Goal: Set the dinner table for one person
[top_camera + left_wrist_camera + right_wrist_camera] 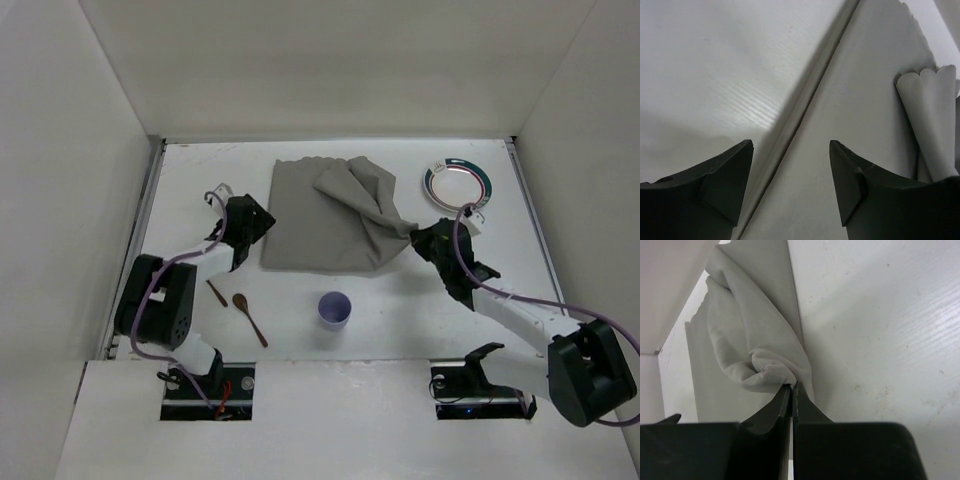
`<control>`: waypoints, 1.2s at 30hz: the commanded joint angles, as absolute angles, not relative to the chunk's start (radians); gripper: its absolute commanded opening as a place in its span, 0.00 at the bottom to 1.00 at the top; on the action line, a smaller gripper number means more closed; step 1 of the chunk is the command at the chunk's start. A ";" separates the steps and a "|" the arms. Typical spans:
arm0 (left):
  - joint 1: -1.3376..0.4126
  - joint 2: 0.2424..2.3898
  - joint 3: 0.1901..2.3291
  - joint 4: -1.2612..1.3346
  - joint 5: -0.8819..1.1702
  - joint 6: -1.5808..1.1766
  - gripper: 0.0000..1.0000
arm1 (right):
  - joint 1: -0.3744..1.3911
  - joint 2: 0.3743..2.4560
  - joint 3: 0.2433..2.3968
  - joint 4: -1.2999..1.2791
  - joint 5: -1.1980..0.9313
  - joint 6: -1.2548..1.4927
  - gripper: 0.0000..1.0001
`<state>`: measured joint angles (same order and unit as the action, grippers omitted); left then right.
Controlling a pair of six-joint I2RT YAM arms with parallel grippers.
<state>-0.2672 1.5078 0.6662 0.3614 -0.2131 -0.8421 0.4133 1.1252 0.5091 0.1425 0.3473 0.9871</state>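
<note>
While the right gripper (791,386) clamps the rumpled grey placemat (305,230) at the dinner table's (400,310) middle and the left gripper (790,145) gapes empty, plate (432,178) (far-right corner), cup (335,310) and spoon (248,315) (near edge) await placing.

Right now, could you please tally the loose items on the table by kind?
Cloth mat: 1
Plate: 1
Cup: 1
Wooden utensils: 2 (spoon, shorter brown piece)
Total: 5
</note>
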 commanded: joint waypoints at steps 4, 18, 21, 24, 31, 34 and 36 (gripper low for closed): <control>-0.265 1.684 0.793 0.265 -0.110 -0.750 0.51 | 0.421 1.190 0.610 0.198 0.338 0.868 0.04; -0.114 1.603 0.646 0.310 -0.239 -0.879 0.00 | 0.346 1.331 0.640 0.325 0.230 0.952 0.04; -0.110 1.589 0.663 0.305 -0.258 -0.876 0.00 | 0.289 1.344 0.601 0.380 0.173 1.024 0.04; -0.100 1.591 0.701 0.301 -0.250 -0.874 0.00 | 0.207 1.319 0.539 0.413 0.155 1.100 0.04; -0.145 1.635 0.773 0.264 -0.273 -0.839 0.00 | 0.154 1.273 0.473 0.295 0.152 1.121 0.11; -0.137 1.620 0.741 0.249 -0.276 -0.844 0.05 | 0.194 1.243 0.459 0.249 0.181 1.111 0.30; -0.133 1.583 0.718 0.232 -0.279 -0.847 0.14 | 0.206 1.215 0.460 0.215 0.208 1.086 0.44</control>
